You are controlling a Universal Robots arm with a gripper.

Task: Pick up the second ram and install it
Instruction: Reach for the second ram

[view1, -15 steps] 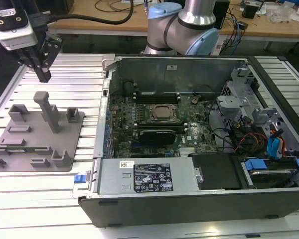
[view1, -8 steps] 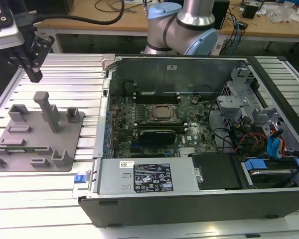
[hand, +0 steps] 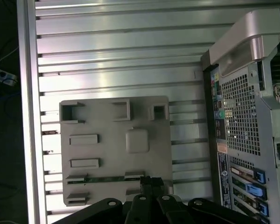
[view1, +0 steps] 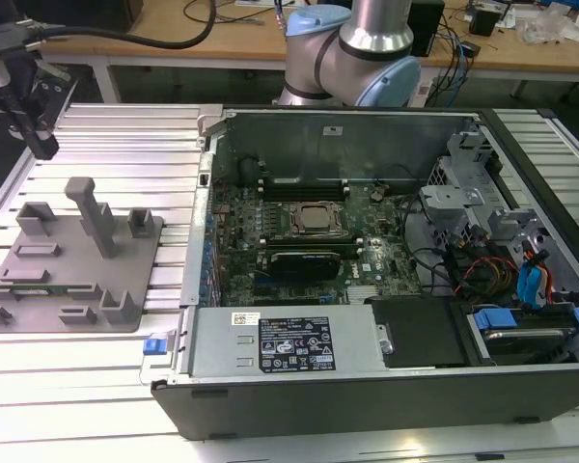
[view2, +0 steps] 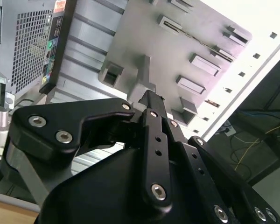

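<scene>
Slotted aluminium table [view1: 116, 145] | one gripper [hand: 152, 183], fingers drawn together, holding nothing, hanging over one grey holder plate [hand: 102, 123] | one second ram [hand: 107, 178], a thin green strip, seated in that plate's long slot | one open computer case [view1: 367, 395] beside the plate, with motherboard [view1: 241, 207] and cables [view1: 482, 270] inside

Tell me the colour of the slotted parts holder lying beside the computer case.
The holder is plain grey, clearest in the exterior view.
</scene>
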